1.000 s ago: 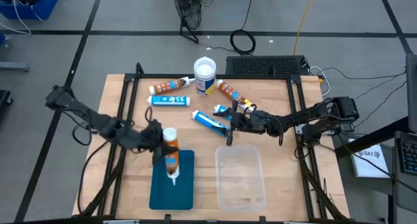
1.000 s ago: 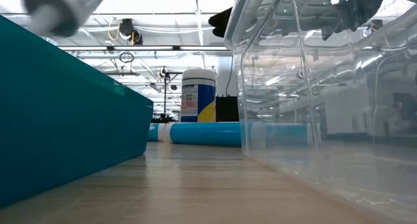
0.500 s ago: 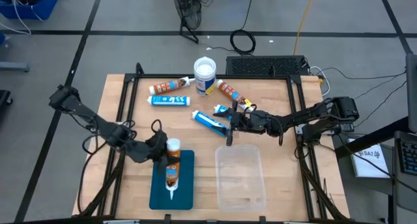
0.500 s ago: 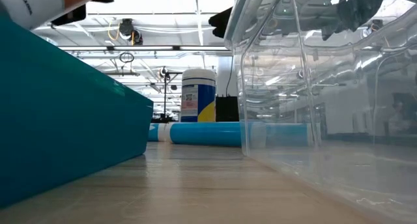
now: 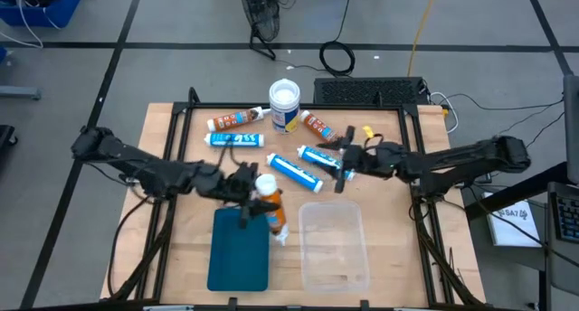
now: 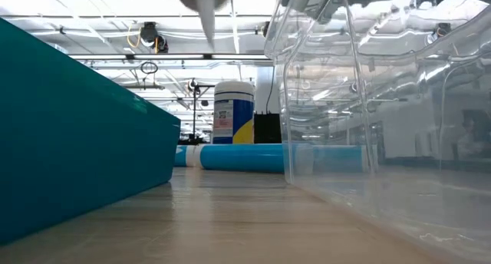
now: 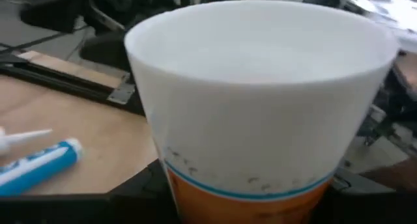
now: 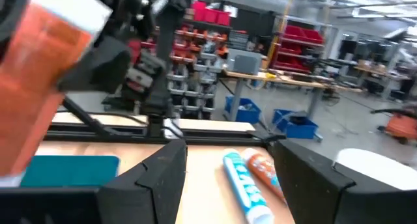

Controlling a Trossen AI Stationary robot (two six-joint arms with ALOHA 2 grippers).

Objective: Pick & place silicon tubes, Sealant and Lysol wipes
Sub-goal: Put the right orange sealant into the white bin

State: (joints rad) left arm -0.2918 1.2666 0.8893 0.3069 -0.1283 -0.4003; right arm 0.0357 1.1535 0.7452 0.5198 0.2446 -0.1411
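My left gripper is shut on an orange-and-white tube, held in the air over the gap between the teal bin and the clear bin. Its nozzle points down. My right gripper hangs open above a blue tube, nothing between its fingers. The Lysol wipes canister stands on its base at the far middle. Blue tubes and orange tubes lie flat near it. My left gripper holds the tube around its body just below the flat white base end. The tube itself hides the fingers in the wrist view. The gripper reaches in level from the table's left. The tube is lifted clear, steeply tilted, nozzle lowest.
Another blue tube and an orange tube lie on the far half of the table. The teal bin's wall and the clear bin's wall flank a strip of bare wood near the front edge.
My left gripper has carried the tube from over the teal bin toward the table's right, to the gap beside the clear bin, rolling so that the tube has turned more nozzle-down. My right gripper has risen and drawn back toward the right edge, uncovering a blue tube.
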